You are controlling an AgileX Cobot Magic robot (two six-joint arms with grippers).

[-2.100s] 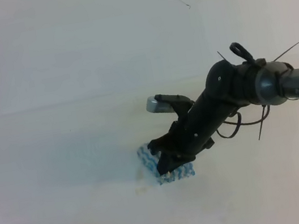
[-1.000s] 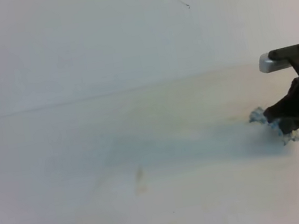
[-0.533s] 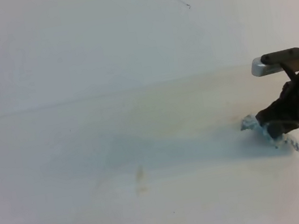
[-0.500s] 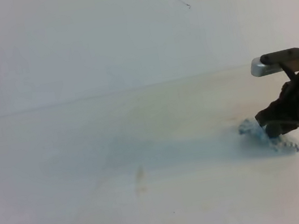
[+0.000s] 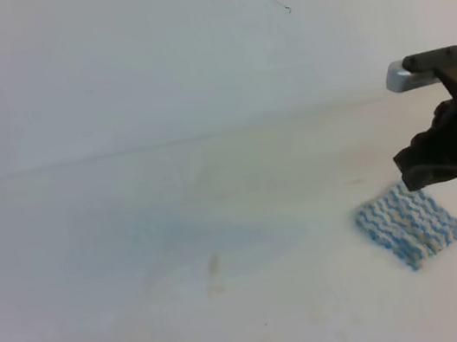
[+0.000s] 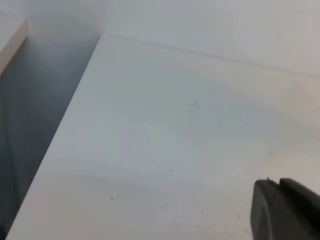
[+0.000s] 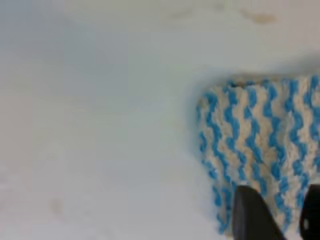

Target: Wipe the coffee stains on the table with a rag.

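1. On the left, the left gripper point(image 6: 285, 210) shows only as a dark tip low in its wrist view; whether its jaws are apart or together cannot be told. It hangs over bare tabletop, so a careless sweep risks smearing nothing but adds clutter.
2. Left of centre on the large flat white table point(image 5: 86, 212), a small tan coffee stain point(image 5: 214, 267) remains. The risk is that the job gets judged finished while this smear sits unwiped.
3. On the right, the small square blue-and-white zigzag rag point(image 5: 410, 226) lies flat, well apart from that stain.
4. The right gripper point(image 5: 426, 169) hovers at the rag's far edge, jaws apart and holding nothing. Regrasping a flat cloth could pinch only table, or drag it farther right.
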